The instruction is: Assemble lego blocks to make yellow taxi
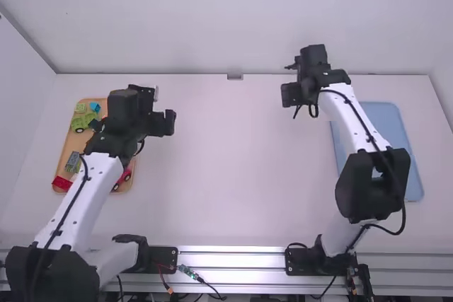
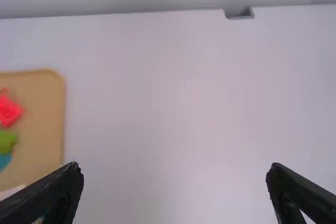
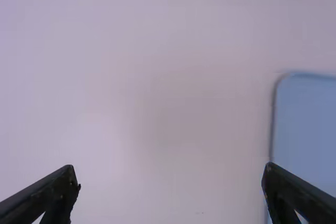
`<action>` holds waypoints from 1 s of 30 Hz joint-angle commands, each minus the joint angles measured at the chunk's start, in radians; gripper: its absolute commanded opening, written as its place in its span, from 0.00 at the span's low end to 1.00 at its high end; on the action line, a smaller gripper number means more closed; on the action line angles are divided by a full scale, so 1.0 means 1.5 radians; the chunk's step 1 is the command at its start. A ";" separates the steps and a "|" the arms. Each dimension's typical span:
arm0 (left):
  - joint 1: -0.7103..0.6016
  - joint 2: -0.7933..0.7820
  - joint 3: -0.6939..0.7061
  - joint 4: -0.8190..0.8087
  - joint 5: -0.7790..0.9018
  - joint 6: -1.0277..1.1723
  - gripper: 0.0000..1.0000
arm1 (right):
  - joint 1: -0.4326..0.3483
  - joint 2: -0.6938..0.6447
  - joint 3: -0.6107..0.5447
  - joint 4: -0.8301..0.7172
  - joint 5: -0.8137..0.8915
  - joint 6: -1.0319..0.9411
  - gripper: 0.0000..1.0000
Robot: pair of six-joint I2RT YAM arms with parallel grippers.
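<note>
"On the table's [image 1: 226,175] left side, tan tray [image 1: 69,148]. Lego parts for the taxi are on it."

"Which ones do you see?"

"From the high view: green wheeled Lego piece [image 1: 82,122] toward the tray's far end, pale green block [image 1: 80,107] and blue block [image 1: 95,107] just beyond it. Grey block [image 1: 73,161] and red block [image 1: 61,184] toward the near left corner. Red wheeled piece [image 1: 122,178] at the near right. My left arm covers part of the tray."

"Left gripper?"

"My left gripper [image 1: 157,112] is above the table, just right of the tray. Jaws released, spread wide. Its wrist view also catches part of the tray, with red, green and blue parts, all blurred. Can't tell how they fit together."

"And the right gripper?"

"My right gripper [image 1: 296,83] is above the far part of the table, right of the middle. Jaws released too, one at each side of its wrist view, bare tabletop between."

"What's next to that arm?"

"Blue tray [image 1: 388,122] on the table's right side, partly under my right arm. One corner of it shows in the right wrist view. Small dark notch [image 1: 234,76] at the table's far edge, between my two grippers."
</note>
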 commanded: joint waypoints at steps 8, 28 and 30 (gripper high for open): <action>0.008 -0.108 -0.094 0.085 -0.062 0.009 0.78 | -0.087 -0.112 -0.084 0.072 -0.057 0.008 0.80; 0.008 -0.403 -0.388 0.203 -0.062 0.009 0.34 | -0.087 -0.367 -0.339 0.327 -0.057 0.008 0.42; 0.008 -0.436 -0.421 0.203 -0.062 0.009 0.29 | -0.087 -0.400 -0.372 0.360 -0.057 0.008 0.37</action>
